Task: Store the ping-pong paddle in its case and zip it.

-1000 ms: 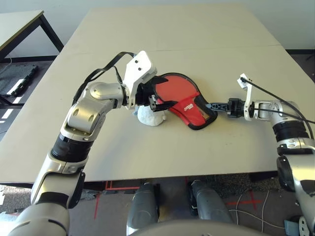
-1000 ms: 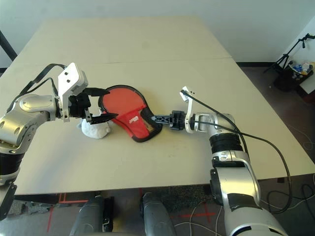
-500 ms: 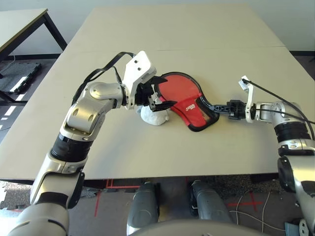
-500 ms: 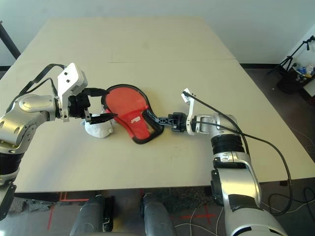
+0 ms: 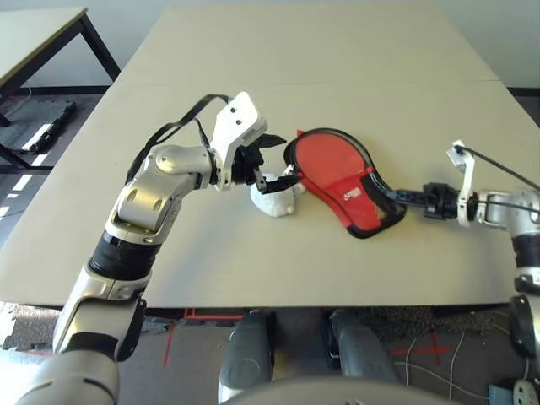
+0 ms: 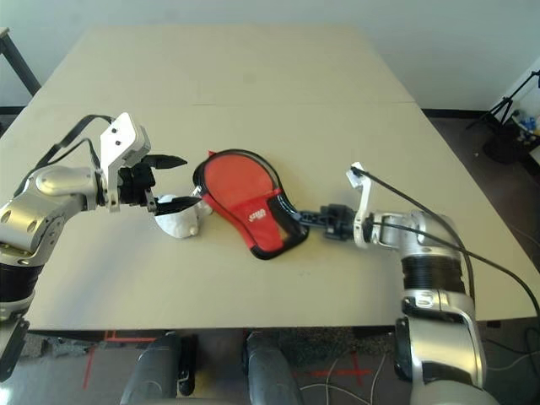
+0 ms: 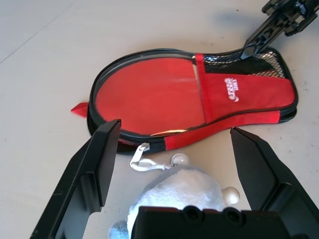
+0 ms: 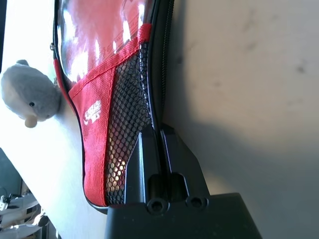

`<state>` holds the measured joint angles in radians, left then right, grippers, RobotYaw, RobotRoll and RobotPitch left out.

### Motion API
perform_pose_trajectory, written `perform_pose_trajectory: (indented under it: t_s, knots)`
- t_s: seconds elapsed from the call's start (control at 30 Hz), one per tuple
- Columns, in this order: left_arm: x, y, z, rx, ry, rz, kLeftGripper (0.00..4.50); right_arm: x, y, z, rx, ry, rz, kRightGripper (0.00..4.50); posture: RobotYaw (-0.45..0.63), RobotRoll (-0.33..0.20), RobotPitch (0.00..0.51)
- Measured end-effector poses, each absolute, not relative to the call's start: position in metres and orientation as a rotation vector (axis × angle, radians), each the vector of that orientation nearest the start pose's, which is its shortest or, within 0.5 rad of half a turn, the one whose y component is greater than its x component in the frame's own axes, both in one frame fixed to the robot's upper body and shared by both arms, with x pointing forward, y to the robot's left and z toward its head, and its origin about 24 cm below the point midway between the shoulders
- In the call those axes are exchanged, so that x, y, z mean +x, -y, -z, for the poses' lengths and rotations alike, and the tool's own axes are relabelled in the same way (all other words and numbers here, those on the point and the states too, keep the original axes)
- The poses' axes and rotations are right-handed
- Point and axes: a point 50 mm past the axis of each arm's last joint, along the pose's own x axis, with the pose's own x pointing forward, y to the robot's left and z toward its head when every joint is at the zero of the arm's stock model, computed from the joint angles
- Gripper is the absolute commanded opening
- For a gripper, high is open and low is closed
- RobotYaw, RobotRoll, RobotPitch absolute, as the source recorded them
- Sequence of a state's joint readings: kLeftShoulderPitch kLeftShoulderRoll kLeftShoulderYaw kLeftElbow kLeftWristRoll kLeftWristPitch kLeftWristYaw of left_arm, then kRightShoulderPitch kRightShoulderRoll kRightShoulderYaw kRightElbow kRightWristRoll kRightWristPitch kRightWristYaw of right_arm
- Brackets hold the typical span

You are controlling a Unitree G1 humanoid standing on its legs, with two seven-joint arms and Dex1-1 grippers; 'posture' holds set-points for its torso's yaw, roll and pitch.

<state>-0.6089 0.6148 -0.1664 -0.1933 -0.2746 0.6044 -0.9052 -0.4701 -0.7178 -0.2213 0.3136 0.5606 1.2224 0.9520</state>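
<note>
Case (image 5: 342, 173) lies flat mid-table, red face up, round end toward the left gripper (image 5: 272, 160), narrow mesh-pocket end (image 7: 259, 62) toward the right gripper (image 6: 310, 217). The paddle itself is not separately visible; the shiny red round area may be its face behind a clear window, but you can't confirm that from here.

Right gripper is clamped shut on the black edge at the case's handle end, right along the zipper line by the mesh. Left gripper hangs wide open above and just beside the round end, holding nothing, with the white plush wad (image 5: 275, 198) directly under it. A white zipper pull (image 7: 140, 158) sits at the near edge of the round end, between the case and the wad.

Looks like the zip step. Advice:
- Keep the right grip firm as the anchor; don't drag the case further.
- Bring the left fingers down on the white pull, not the wad; it's touching close, easy to grab the wrong thing.
- Pull along the trim, low and steady, so the fabric doesn't bunch.
</note>
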Motion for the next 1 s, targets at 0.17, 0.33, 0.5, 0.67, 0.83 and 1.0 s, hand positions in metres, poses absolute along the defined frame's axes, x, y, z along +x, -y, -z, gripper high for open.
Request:
perform_pose_trajectory:
  t_s: [0.17,0.33,0.5,0.67,0.83,1.0]
  knots:
    - [0.3,-0.138,-0.19,0.462,-0.085,1.066,4.5,0.261,0.287,-0.111,0.53,-0.758,-0.615,0.03,-0.01,0.0,0.153]
    - [0.301,-0.138,-0.188,0.455,-0.084,1.068,4.5,0.239,0.293,-0.108,0.563,-0.777,-0.582,0.03,-0.02,0.0,0.158]
    - [0.302,-0.136,-0.186,0.446,-0.081,1.073,4.5,0.225,0.287,-0.107,0.583,-0.798,-0.596,0.03,-0.02,0.0,0.159]
    - [0.302,-0.134,-0.185,0.442,-0.075,1.083,4.5,0.221,0.278,-0.106,0.593,-0.803,-0.616,0.03,-0.02,0.0,0.158]
    - [0.302,-0.133,-0.185,0.441,-0.074,1.085,4.5,0.222,0.277,-0.11,0.55,-0.782,-0.622,0.79,-0.02,0.0,0.156]
    - [0.302,-0.134,-0.185,0.443,-0.076,1.087,4.5,0.232,0.297,-0.143,0.41,-0.672,-0.636,2.41,-0.01,0.0,0.157]
